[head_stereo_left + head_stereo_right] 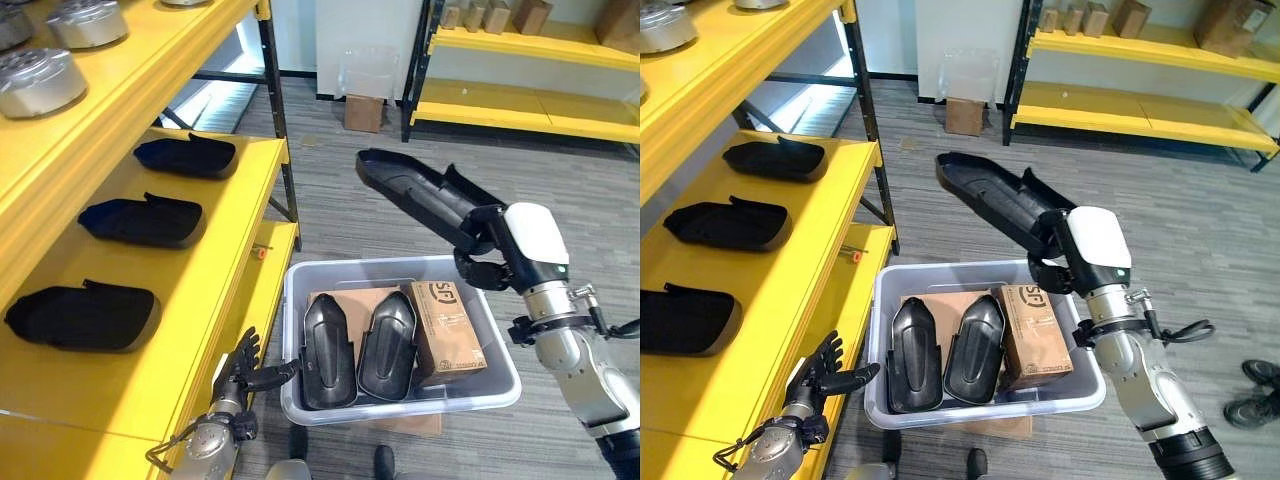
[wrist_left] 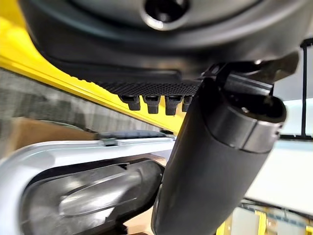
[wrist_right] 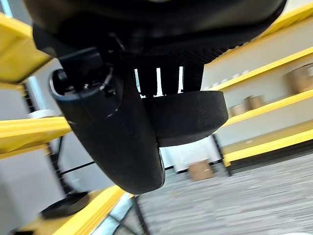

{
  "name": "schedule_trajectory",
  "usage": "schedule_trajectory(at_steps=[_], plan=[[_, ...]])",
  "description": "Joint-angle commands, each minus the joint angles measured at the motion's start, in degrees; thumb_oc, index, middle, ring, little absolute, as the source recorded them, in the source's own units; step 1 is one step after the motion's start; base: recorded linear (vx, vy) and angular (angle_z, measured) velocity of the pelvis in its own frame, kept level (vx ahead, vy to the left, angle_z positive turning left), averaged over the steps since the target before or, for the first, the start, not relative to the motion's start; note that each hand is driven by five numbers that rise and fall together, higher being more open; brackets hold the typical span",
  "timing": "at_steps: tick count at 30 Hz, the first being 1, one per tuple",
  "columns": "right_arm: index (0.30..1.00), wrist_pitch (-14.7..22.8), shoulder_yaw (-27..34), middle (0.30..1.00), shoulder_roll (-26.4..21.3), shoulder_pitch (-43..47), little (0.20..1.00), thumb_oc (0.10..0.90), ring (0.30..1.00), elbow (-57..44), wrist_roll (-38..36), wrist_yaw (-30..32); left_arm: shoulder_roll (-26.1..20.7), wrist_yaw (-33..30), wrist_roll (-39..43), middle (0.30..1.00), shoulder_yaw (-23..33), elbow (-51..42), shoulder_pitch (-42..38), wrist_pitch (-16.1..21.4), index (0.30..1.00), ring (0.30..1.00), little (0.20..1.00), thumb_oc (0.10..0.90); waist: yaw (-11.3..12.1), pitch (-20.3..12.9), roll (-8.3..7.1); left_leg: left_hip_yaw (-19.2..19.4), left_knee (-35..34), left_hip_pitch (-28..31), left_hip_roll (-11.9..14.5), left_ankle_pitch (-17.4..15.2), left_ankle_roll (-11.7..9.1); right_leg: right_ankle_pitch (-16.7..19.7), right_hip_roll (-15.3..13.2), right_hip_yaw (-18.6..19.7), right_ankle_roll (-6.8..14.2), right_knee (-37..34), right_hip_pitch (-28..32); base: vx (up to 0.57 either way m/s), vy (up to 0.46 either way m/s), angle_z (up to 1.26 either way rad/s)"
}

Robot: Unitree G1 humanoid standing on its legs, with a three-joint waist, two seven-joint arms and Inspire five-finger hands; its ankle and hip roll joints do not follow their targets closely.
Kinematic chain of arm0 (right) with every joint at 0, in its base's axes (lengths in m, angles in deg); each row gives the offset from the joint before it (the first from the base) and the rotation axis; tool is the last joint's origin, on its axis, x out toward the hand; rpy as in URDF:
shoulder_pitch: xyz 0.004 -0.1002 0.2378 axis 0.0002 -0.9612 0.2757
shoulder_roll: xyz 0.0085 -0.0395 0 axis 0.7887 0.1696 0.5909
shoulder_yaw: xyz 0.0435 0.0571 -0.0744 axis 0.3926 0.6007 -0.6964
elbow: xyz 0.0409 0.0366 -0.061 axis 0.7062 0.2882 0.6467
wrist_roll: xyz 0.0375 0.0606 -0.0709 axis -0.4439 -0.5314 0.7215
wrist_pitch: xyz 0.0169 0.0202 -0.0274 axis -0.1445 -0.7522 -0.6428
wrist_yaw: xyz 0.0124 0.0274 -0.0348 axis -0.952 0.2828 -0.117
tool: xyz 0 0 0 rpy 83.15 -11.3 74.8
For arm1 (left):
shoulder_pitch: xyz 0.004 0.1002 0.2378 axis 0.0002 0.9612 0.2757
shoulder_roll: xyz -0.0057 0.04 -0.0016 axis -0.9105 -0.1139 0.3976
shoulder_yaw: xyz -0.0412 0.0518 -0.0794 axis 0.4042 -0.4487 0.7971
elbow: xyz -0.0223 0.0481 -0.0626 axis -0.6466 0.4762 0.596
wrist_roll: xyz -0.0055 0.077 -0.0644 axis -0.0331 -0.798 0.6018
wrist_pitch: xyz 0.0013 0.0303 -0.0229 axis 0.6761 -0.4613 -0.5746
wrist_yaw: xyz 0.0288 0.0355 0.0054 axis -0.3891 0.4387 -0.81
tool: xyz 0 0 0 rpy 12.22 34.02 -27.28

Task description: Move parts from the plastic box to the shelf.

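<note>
Black and glossy, a long moulded shell part (image 1: 420, 195) was clamped in the right hand (image 1: 487, 255), fingers and thumb curled round its near end, so that the piece jutted up and away from the hand, out over the grey floor (image 1: 560, 200) and above the far rim of the plastic box (image 1: 400, 400). In the right wrist view the fingers (image 3: 164, 81) lay over the part's dark edge.

Below that hand and nearer the robot, the pale grey box sat on brown cardboard with two more black parts lying side by side in it, one (image 1: 328, 350) toward the shelf and one (image 1: 387, 343) just beside it. A brown cardboard carton (image 1: 447, 330) stood in the box directly beneath the right hand, touching the second part.

The left hand (image 1: 242, 370) hung low with its fingers spread and loose, gripping nothing, its thumb reaching toward the box's near corner. Just past that hand rose the yellow shelf (image 1: 215, 250). On its middle board three black parts were set in a row, well apart from one another: the nearest (image 1: 82, 315), the middle one (image 1: 140, 220) and the farthest (image 1: 186, 155). Above them, on the upper board, stood round silver metal parts (image 1: 40, 80).
</note>
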Motion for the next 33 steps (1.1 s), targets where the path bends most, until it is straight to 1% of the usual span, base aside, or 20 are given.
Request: schedule_trajectory(at_steps=[1, 2, 3, 4, 5, 6, 7, 8, 9, 10, 11, 12, 13, 14, 15, 16, 18, 19, 25, 33], plan=[[0.3, 3.72, 3.85, 0.3, -2.23, 13.12, 0.3, 0.4, 0.3, -1.81, -2.72, 4.3, -1.08, -1.02, 0.56, 1.0, 0.98, -1.99, -3.24, 3.59, 1.0, 1.0, 1.0, 0.9, 2.85, -0.79, -1.39, 1.98, 1.63, -0.26, 2.91, 3.14, -1.3, -7.32, 1.23, -2.53, -0.88, 8.36, -2.51, -0.23, -0.206, 0.42], [0.3, 3.73, 3.83, 0.3, -2.24, 13.22, 0.3, 0.4, 0.3, -1.75, -2.72, 4.32, -1.07, -1.02, 0.56, 1.0, 1.0, -1.98, -3.31, 3.58, 1.0, 1.0, 1.0, 0.9, 2.74, -0.86, -1.36, 1.85, 1.78, -0.61, 2.91, 3.25, -1.26, -7.13, 1.24, -2.63, -0.89, 8.29, -2.71, -0.23, -0.123, 0.65], [0.3, 3.76, 3.74, 0.3, -2.59, 13.56, 0.3, 0.4, 0.3, -1.59, -2.67, 4.46, -1.14, -0.88, 0.52, 1.0, 0.92, -1.59, -3.62, 3.65, 1.0, 1.0, 1.0, 0.9, 2.16, -0.64, -2.0, 4.4, 4.91, -1.04, 2.85, 1.15, -0.26, -6.73, 0.27, -3.42, -1.04, 8.35, -3.77, -0.13, -0.074, 0.91], [0.3, 3.73, 3.73, 0.3, -2.64, 13.55, 0.3, 0.4, 0.3, -1.44, -2.61, 4.53, -1.11, -0.66, 0.53, 1.0, 0.87, -1.4, -3.68, 3.62, 1.0, 1.0, 1.0, 0.9, 1.82, -0.95, -2.33, 5.63, 6.86, -1.0, 2.84, -0.53, 0.13, -6.58, -0.36, -4.13, -1.15, 7.96, -4.23, -0.12, -0.075, 1.18], [0.3, 3.73, 3.72, 0.3, -2.64, 13.55, 0.3, 0.4, 0.3, -1.43, -2.61, 4.53, -1.11, -0.66, 0.53, 1.0, 0.88, -1.4, -3.68, 3.62, 1.0, 1.0, 1.0, 0.9, 1.79, -1.02, -2.32, 5.6, 6.9, -1.11, 2.85, -0.54, 0.13, -6.55, -0.35, -4.16, -1.16, 7.93, -4.3, -0.08, -0.092, 1.03], [0.3, 3.77, 3.9, 0.3, -2.74, 13.55, 0.3, 0.4, 0.3, -1.61, -2.46, 4.72, -0.99, -0.51, 0.54, 1.0, 0.79, -1.32, -3.89, 3.67, 1.0, 1.0, 1.0, 0.9, 1.16, -1.13, -2.56, 7.9, 9.74, -0.49, 3.57, -1.86, 0.2, -6.15, -0.9, -5.14, -1.38, 7.62, -4.61, -0.06, -0.098, 0.81], [0.3, 3.59, 4.48, 0.3, -2.87, 12.97, 0.3, 0.4, 0.3, -1.68, -2.1, 5.1, -0.64, -0.18, 0.76, 1.0, 0.37, -1.21, -4.29, 3.72, 1.0, 1.0, 1.0, 0.9, -0.06, -1.95, -2.31, 10.64, 11.45, 1.77, 4.8, -3.18, -0.16, -6.32, -1.35, -7.42, -1.72, 6.83, -4.67, -0.05, -0.1, 0.62], [0.3, 3.59, 4.5, 0.3, -2.89, 12.92, 0.3, 0.4, 0.3, -1.71, -2.1, 5.09, -0.63, -0.19, 0.76, 1.0, 0.35, -1.22, -4.27, 3.72, 1.0, 1.0, 1.0, 0.9, -0.16, -1.93, -2.26, 10.5, 11.5, 1.76, 4.83, -3.21, -0.19, -6.33, -1.32, -7.56, -1.73, 6.77, -4.55, 0.04, -0.07, 1.49], [0.3, 3.43, 6.03, 0.3, -3.16, 11.48, 0.3, 0.4, 0.3, -1.99, -1.89, 5.78, -0.32, -0.17, 1.0, 1.0, -0.31, -1.1, -5.05, 3.63, 1.0, 1.0, 1.0, 0.9, -1.99, -3.05, -1.37, 13.43, 13.07, 5.98, 7.42, -3.48, -1.69, -7.79, -1.37, -10.12, -1.94, 6.8, -4.02, 0.06, -0.028, 1.51], [0.3, 3.23, 6.89, 0.3, -3.18, 10.53, 0.3, 0.4, 0.3, -1.94, -1.78, 6.08, -0.15, -0.09, 0.94, 1.0, -0.62, -0.98, -5.26, 3.64, 1.0, 1.0, 1.0, 0.9, -2.84, -3.64, -0.88, 14.95, 12.91, 7.56, 8.45, -2.87, -2.27, -8.18, -1.62, -12.05, -2.1, 6.97, -4.1, 0.05, 0.015, 1.49], [0.3, 2.99, 8.72, 0.3, -3.51, 8.54, 0.3, 0.4, 0.3, -1.82, -1.6, 6.54, 0.0, 0.27, 0.73, 1.0, -1.07, -0.87, -5.63, 3.61, 1.0, 1.0, 1.0, 0.9, -4.21, -4.52, 0.13, 17.35, 11.8, 9.82, 9.8, -1.54, -3.51, -8.53, -2.32, -15.17, -2.11, 7.59, -4.13, -0.01, 0.034, 0.92], [0.3, 3.0, 8.87, 0.3, -3.55, 8.33, 0.3, 0.4, 0.3, -1.92, -1.6, 6.52, 0.02, 0.27, 0.73, 1.0, -1.17, -0.87, -5.61, 3.61, 1.0, 1.0, 1.0, 0.9, -4.31, -4.52, 0.18, 17.15, 11.58, 9.91, 9.81, -1.37, -3.59, -8.6, -2.31, -15.38, -2.12, 7.62, -4.03, -0.02, 0.08, 1.19], [0.3, 2.84, 10.11, 0.3, -3.52, 7.13, 0.3, 0.4, 0.3, -2.05, -1.55, 6.74, 0.13, 0.59, 0.54, 1.0, -1.26, -0.86, -5.61, 3.55, 1.0, 1.0, 1.0, 0.9, -5.1, -4.92, 0.87, 18.96, 10.44, 11.07, 10.43, -0.68, -4.31, -8.79, -2.82, -17.25, -2.14, 8.03, -3.95, -0.02, 0.064, 1.8], [0.3, 2.73, 11.2, 0.3, -3.55, 5.93, 0.3, 0.4, 0.3, -2.19, -1.49, 6.86, 0.08, 0.84, 0.28, 1.0, -1.34, -0.94, -5.56, 3.48, 1.0, 1.0, 1.0, 0.9, -5.31, -5.15, 1.53, 19.21, 9.11, 11.53, 10.3, -0.15, -4.81, -9.17, -3.11, -18.53, -2.25, 8.19, -3.75, -0.01, 0.122, 1.52], [0.3, 2.66, 12.76, 0.3, -3.56, 4.34, 0.3, 0.4, 0.3, -2.74, -1.36, 7.03, 0.45, 1.36, -0.44, 1.0, -1.74, -0.72, -5.43, 3.19, 1.0, 1.0, 1.0, 0.9, -5.69, -5.47, 2.31, 21.08, 6.05, 11.01, 9.41, -0.8, -5.0, -8.98, -4.05, -20.92, -1.59, 8.33, -2.83, 0.01, 0.123, 1.24], [0.3, 2.64, 13.48, 0.3, -3.33, 3.75, 0.3, 0.4, 0.3, -3.18, -1.07, 7.13, 0.59, 1.62, -0.68, 1.0, -1.85, -0.77, -5.22, 3.17, 1.0, 1.0, 1.0, 0.9, -5.75, -5.69, 2.49, 22.11, 5.03, 11.07, 9.28, -0.77, -5.14, -8.74, -4.51, -21.7, -1.48, 8.04, -2.21, 0.02, 0.101, 0.7], [0.3, 2.67, 13.84, 0.3, -3.05, 3.25, 0.3, 0.4, 0.3, -3.49, -1.0, 6.93, 0.6, 1.78, -0.85, 1.0, -1.88, -1.05, -4.9, 3.2, 1.0, 1.0, 1.0, 0.9, -5.42, -5.8, 2.68, 21.81, 4.42, 11.05, 8.85, -0.63, -5.13, -8.55, -4.71, -22.06, -1.4, 7.74, -1.63, 0.05, 0.108, 1.09], [0.3, 2.61, 14.04, 0.3, -2.23, 2.92, 0.3, 0.4, 0.3, -3.75, -0.7, 6.82, 0.41, 1.88, -1.29, 1.0, -1.4, -1.4, -4.29, 3.2, 1.0, 1.0, 1.0, 0.9, -4.41, -5.9, 2.52, 22.2, 3.2, 11.26, 7.69, -1.28, -4.66, -7.84, -5.77, -22.82, -0.78, 7.92, -0.26, 0.07, 0.139, 0.81], [0.3, 2.36, 13.96, 0.3, -1.52, 2.83, 0.3, 0.4, 0.3, -3.94, -0.21, 6.4, 0.1, 1.53, -1.83, 1.0, -0.53, -1.9, -3.66, 3.15, 1.0, 1.0, 1.0, 0.9, -3.17, -5.95, 1.97, 22.06, 0.71, 11.54, 5.51, -2.54, -3.46, -6.11, -7.89, -24.1, 0.61, 7.72, 0.72, 0.03, 0.109, 0.17], [0.3, 2.17, 12.23, 0.3, -0.35, 3.95, 0.3, 0.4, 0.3, -4.09, 0.27, 5.36, 0.07, 1.41, -2.25, 1.0, 0.2, -2.74, -2.61, 3.08, 1.0, 1.0, 1.0, 0.9, -1.75, -6.54, 0.99, 21.12, -0.27, 10.85, 3.15, -6.03, -1.87, -3.29, -10.16, -25.55, 2.83, 6.93, 1.02, 0.02, 0.094, 0.1]])
